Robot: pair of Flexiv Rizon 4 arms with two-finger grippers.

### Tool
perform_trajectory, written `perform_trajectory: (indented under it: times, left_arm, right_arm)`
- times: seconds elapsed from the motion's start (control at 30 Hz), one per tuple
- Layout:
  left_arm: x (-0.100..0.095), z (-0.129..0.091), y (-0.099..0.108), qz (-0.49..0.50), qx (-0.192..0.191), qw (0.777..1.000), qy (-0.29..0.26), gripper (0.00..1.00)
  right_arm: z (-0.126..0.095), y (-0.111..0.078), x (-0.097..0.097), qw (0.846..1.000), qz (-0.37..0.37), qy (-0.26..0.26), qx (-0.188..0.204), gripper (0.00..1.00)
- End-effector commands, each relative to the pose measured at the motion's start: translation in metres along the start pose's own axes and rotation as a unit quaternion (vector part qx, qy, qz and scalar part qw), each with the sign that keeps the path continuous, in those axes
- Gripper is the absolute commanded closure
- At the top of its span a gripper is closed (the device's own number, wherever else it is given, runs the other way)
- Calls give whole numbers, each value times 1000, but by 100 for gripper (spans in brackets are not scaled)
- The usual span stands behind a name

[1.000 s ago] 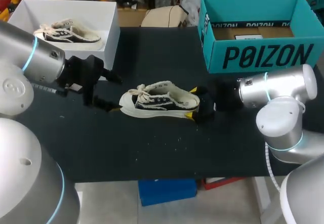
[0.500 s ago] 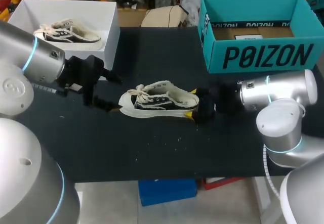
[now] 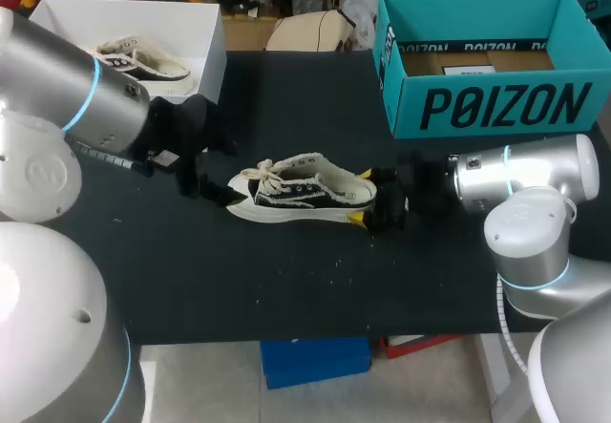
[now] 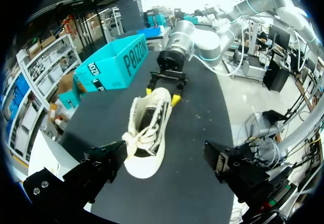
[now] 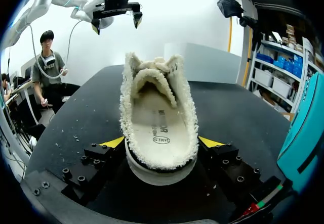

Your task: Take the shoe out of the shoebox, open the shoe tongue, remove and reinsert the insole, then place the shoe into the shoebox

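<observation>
A black-and-cream fleece-lined shoe (image 3: pixel 301 192) lies on its sole in the middle of the black table (image 3: pixel 315 280), toe to the left. My right gripper (image 3: pixel 363 195) is shut on its heel, one yellow tip against each side; the right wrist view shows the shoe (image 5: pixel 157 118) between those fingers (image 5: pixel 114 142), with the printed insole (image 5: pixel 161 125) inside. My left gripper (image 3: pixel 218 170) stands open just off the toe. In the left wrist view the shoe's toe (image 4: pixel 144 163) lies between its spread fingers (image 4: pixel 101 163), and the right gripper (image 4: pixel 162 95) shows at the heel beyond.
A white shoebox (image 3: pixel 205 41) at the back left holds a second matching shoe (image 3: pixel 143 60). A teal cardboard box (image 3: pixel 496 103) stands at the back right. The left gripper (image 5: pixel 116 24) shows in the right wrist view, beyond the toe.
My right gripper has closed onto the shoe's heel. My left arm has moved only a little, its open gripper still by the toe. The shoe has hardly shifted.
</observation>
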State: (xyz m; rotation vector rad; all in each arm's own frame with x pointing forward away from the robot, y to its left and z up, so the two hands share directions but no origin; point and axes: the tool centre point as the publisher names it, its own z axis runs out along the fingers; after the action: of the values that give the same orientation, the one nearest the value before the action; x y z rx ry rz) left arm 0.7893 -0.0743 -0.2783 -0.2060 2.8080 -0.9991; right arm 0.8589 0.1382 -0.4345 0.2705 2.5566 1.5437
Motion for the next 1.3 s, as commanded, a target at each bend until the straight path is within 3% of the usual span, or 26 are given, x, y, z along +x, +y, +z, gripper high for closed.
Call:
perform_trajectory:
  times: [0.03,0.53,0.57,0.67,0.73,0.77,0.87,0.9,1.3]
  left_arm:
    - [12,4,-21,-60,-137,988,-35,0]
    - [14,6,-23,-59,-141,988,-24,0]
    - [10,10,-25,-91,-150,984,-15,0]
    - [-2,31,-33,-239,-243,940,-17,0]
    - [-6,45,-34,-321,-312,894,-29,0]
    - [-7,48,-35,-361,-308,880,-20,0]
    - [-9,56,-38,-444,-355,822,-32,0]
    - [-8,59,-42,-442,-369,817,-35,0]
    - [-8,59,-42,-442,-369,817,-35,0]
  right_arm:
    - [1,0,1,1000,0,-1,0,100]
    - [1,0,1,1000,0,-1,0,100]
    - [1,0,1,1000,0,-1,0,100]
    - [1,0,1,1000,0,-1,0,100]
    - [1,0,1,1000,0,-1,0,100]
    - [1,0,1,1000,0,-1,0,100]
    - [1,0,1,1000,0,-1,0,100]
    - [1,0,1,1000,0,-1,0,100]
    - [1,0,1,1000,0,-1,0,100]
